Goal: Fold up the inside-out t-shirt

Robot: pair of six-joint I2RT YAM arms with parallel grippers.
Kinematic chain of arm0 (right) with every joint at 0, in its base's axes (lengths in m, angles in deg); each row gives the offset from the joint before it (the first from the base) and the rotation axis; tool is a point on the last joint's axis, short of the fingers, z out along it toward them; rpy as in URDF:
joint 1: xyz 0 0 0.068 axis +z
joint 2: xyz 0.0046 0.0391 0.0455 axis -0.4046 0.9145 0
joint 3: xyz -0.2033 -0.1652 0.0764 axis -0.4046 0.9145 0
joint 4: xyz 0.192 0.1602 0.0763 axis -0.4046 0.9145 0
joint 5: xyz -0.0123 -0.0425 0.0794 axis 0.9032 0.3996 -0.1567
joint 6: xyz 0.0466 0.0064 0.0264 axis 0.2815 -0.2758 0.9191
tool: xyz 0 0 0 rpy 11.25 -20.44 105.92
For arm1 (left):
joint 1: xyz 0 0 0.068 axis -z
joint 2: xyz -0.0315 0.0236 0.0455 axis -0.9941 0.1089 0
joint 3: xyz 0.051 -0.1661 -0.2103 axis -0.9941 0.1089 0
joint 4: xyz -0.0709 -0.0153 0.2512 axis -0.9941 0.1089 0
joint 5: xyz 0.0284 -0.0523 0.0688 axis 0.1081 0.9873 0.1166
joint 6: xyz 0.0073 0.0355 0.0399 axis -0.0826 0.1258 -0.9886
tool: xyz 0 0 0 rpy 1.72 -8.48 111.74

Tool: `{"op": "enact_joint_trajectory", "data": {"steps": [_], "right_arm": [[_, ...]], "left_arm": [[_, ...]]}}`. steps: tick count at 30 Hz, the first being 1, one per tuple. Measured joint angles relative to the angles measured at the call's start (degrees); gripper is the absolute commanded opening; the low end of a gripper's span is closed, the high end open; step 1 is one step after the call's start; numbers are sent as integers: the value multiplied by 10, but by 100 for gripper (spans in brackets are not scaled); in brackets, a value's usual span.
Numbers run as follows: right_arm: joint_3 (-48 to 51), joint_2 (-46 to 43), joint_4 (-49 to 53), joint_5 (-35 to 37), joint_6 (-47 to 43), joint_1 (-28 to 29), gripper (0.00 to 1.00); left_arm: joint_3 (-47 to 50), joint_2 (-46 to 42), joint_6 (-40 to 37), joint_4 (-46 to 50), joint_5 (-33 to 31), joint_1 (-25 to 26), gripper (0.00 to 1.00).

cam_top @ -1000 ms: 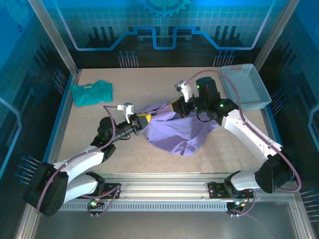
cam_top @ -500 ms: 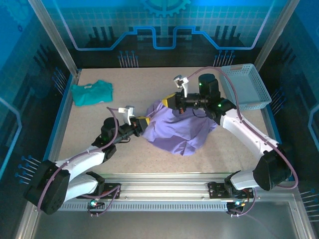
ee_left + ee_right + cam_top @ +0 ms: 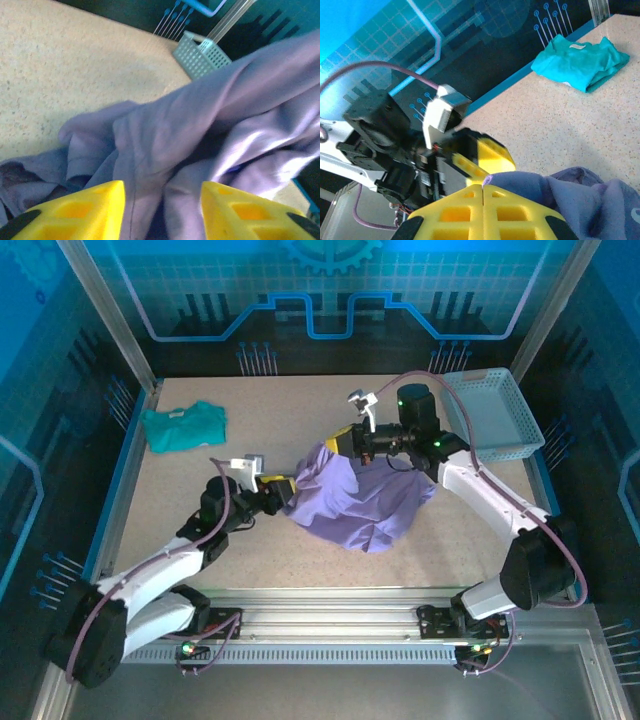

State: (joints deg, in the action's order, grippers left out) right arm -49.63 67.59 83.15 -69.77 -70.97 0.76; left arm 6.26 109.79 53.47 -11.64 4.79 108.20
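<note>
Nearest to us, the left claw lies low over the worktop, at the left edge of the lavender t-shirt. From its wrist camera we see its two yellow fingers standing part-way apart. A bunched fold of the shirt fills the gap between them and touches both, but the claw is opening to let go of that thick bunch. A stitched seam runs down through the fold. From there the cloth climbs in a taut band toward the upper right of that view.

The t-shirt itself sits around the middle of the worktop, slightly right of centre. It is a crumpled heap between the two arms, and its near edge falls in loose creases.

Just beyond the heap's left side, the right claw holds a part of the shirt raised above the worktop. In its wrist view we see its fingers pressed together with no gap, and a small peak of purple cloth is pinched at their tips. The left arm's yellow claw sits close beyond them.

Farther back, a teal shirt lies bunched near the far left corner of the worktop, well apart from the t-shirt. A pale mesh basket stands at the far right corner, just behind the right arm.
</note>
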Motion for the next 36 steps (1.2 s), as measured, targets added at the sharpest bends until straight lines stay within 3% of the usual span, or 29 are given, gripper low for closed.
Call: {"op": "enact_joint_trajectory", "data": {"steps": [5, 12, 21, 27, 32, 36], "right_arm": [[-12, 3, 23, 0, -17, 0, 0], [-14, 4, 34, -2, -23, 0, 0], [-15, 4, 47, -2, -31, 0, 0], [-15, 4, 52, -1, -35, 0, 0], [-15, -3, 68, 3, -44, -8, 0], [-15, -25, 69, 3, -43, -36, 0]], "left_arm": [[-5, -45, -31, 2, 12, 25, 57], [-93, 43, -94, 30, 20, 57, 56], [-138, 111, -130, 37, 35, 57, 33], [-139, 130, -137, 35, 50, 57, 0], [-139, 132, -119, 28, 47, 52, 0], [-85, 94, -62, -17, 41, 18, 0]]}}
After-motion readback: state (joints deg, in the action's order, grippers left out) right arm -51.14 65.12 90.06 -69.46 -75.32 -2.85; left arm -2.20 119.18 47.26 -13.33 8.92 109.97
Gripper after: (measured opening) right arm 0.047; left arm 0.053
